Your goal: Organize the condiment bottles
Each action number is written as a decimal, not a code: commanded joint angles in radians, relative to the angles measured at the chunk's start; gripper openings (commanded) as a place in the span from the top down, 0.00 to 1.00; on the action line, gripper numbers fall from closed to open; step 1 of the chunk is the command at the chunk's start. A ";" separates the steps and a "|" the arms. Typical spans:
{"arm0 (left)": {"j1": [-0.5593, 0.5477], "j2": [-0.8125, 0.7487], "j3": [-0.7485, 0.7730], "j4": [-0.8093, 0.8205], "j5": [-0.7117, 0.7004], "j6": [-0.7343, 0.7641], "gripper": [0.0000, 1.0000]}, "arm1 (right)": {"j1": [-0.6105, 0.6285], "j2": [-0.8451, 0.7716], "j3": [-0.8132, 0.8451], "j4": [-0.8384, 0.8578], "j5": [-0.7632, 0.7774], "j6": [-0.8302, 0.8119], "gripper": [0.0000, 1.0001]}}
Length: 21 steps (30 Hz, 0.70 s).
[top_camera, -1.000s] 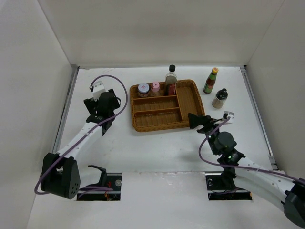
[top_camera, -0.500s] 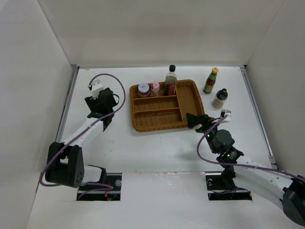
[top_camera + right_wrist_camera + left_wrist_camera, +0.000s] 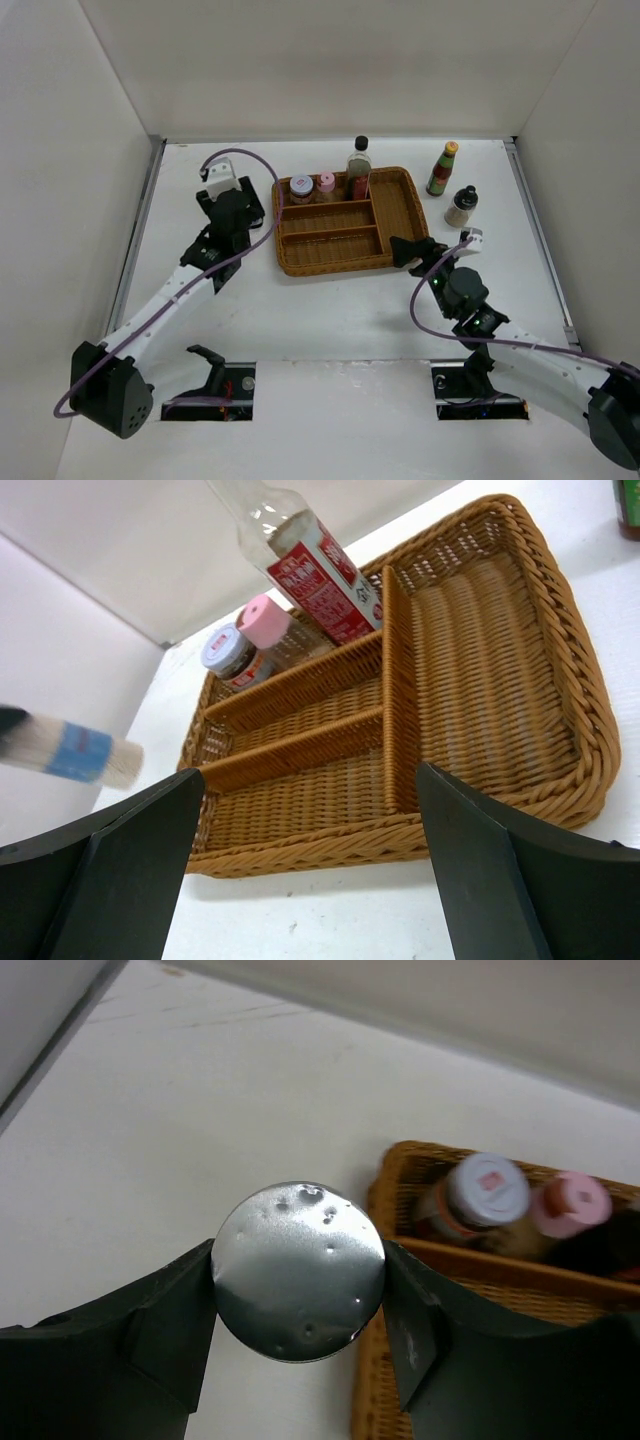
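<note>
Wicker tray (image 3: 400, 212) holds three bottles (image 3: 327, 186); two bottles (image 3: 442, 168) stand outside.

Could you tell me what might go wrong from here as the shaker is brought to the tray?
1. The silver-lidded shaker, held in the left fingers, sits close to the wicker tray's rim and could clip it going in.
2. The back compartment already holds the white-lidded jar and pink-lidded jar; a crowded placement might topple them.

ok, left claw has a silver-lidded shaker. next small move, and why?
Probably shift the left claw right, over the wicker tray: it is shut on the shaker just outside the tray's left rim, and both middle slots look empty.
</note>
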 commanded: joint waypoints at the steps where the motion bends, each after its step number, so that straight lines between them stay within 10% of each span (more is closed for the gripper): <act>1: -0.114 -0.016 0.095 0.083 -0.005 -0.006 0.63 | -0.003 0.014 0.052 0.019 -0.015 0.008 0.07; 21: -0.213 0.314 0.229 0.256 0.065 0.056 0.63 | -0.014 0.035 0.049 0.031 -0.035 0.020 0.07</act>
